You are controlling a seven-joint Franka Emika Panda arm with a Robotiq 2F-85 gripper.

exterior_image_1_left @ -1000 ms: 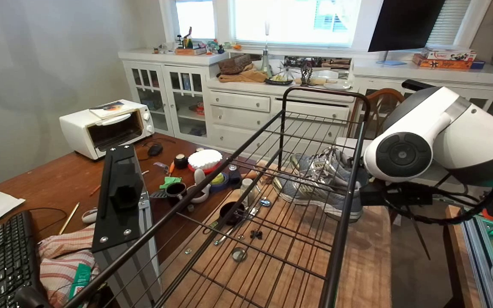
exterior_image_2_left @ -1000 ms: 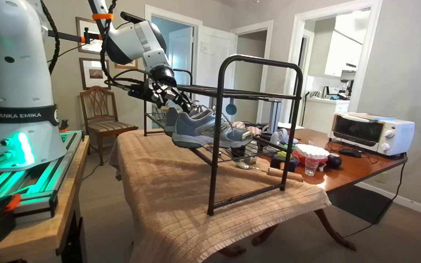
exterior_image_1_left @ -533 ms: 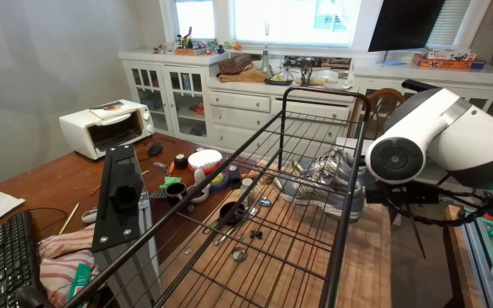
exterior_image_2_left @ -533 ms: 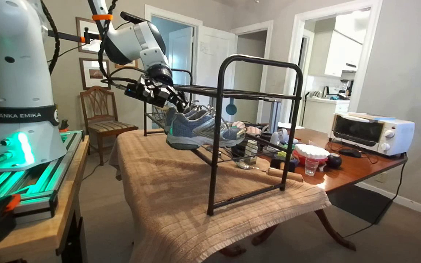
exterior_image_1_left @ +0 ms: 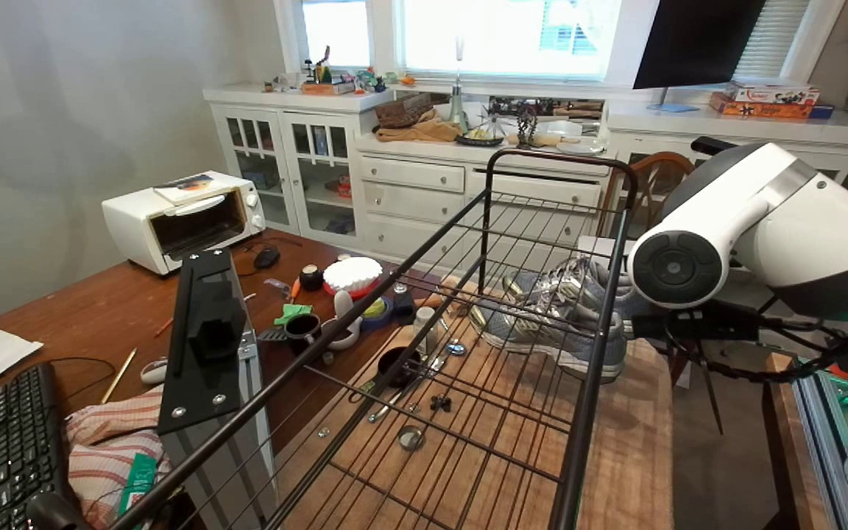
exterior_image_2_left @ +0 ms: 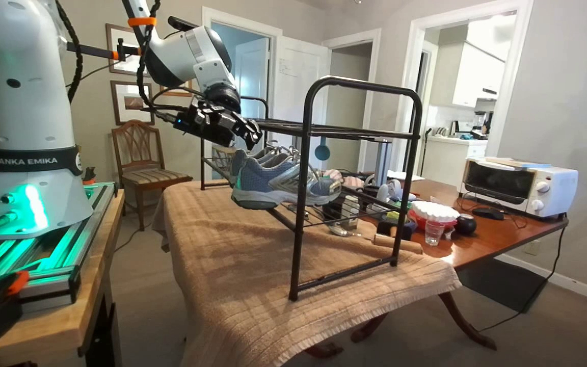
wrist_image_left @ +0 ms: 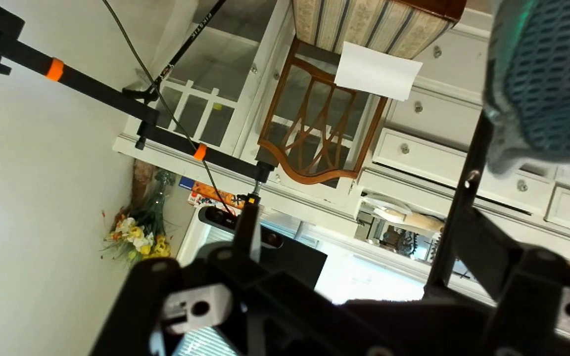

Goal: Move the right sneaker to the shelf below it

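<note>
The right sneaker (exterior_image_2_left: 273, 183), grey-blue with a pale sole, rests on the rack's lower wire shelf (exterior_image_2_left: 284, 220). Its heel juts past the shelf's edge toward the robot. It also shows through the rack in an exterior view (exterior_image_1_left: 593, 281). The left sneaker (exterior_image_1_left: 527, 330) sits beside it on the same shelf. My gripper (exterior_image_2_left: 246, 135) is just above and behind the heels, apart from the shoes. In the wrist view my gripper (wrist_image_left: 359, 237) has its fingers spread, with nothing between them. A grey mesh heel (wrist_image_left: 552, 79) shows at the upper right there.
The rack's upper shelf (exterior_image_2_left: 354, 133) lies above the sneakers, near the gripper's height. An end post (exterior_image_2_left: 301, 193) stands before the right sneaker. A towel-covered table (exterior_image_2_left: 222, 224) is below. Small clutter and a toaster oven (exterior_image_2_left: 520, 186) are farther off.
The right sneaker has shifted a little toward the robot and settled on the shelf. The gripper has drawn up and back from it.
</note>
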